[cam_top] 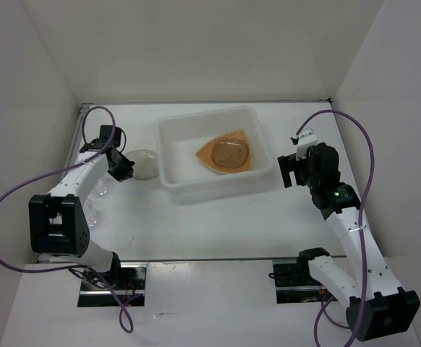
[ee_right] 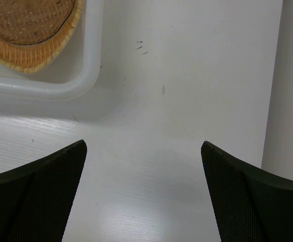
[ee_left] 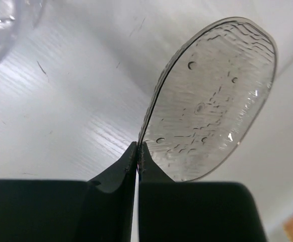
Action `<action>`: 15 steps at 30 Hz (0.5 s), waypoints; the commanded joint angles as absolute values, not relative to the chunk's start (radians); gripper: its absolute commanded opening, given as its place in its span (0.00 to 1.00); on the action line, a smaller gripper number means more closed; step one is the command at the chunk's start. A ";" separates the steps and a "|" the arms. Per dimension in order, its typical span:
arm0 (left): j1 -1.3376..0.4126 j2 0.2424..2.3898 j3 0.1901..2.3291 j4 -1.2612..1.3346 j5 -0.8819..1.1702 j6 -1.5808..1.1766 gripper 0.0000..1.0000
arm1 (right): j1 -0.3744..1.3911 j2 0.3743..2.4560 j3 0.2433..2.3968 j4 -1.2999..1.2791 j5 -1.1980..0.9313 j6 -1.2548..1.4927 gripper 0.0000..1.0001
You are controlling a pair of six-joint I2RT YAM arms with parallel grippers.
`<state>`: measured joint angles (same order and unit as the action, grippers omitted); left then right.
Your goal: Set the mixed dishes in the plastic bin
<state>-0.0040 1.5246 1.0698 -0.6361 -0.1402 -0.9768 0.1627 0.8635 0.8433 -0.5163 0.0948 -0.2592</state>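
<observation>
Pinched at rim by left gripper (ee_left: 138, 146), just left of bin (cam_top: 218, 189): clear plate (ee_left: 212, 101). Probably light, stiff, slick; rim grip suits. Right of bin: right gripper (ee_right: 144, 151) agape, empty. Inside bin: woven basket, clear plate (cam_top: 205, 153) on it.

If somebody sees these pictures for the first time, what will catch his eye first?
The white bin at the middle of the table, with a woven basket and a clear plate lying in it. Left of it, the left hand is shut on the edge of a clear plate; the right hand stands open on the bin's right.
</observation>
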 commanded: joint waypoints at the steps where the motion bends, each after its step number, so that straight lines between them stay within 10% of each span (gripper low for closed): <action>1: -0.005 1.447 1.196 -0.710 -0.227 -1.019 0.00 | 0.156 0.856 0.839 -0.460 0.104 -0.259 0.99; 10: -0.005 1.427 1.446 -0.841 -0.408 -1.037 0.00 | 0.156 0.847 0.830 -0.460 0.104 -0.259 0.99; 15: -0.014 1.427 1.520 -0.620 -0.129 -0.974 0.00 | 0.156 0.847 0.830 -0.451 0.104 -0.259 0.99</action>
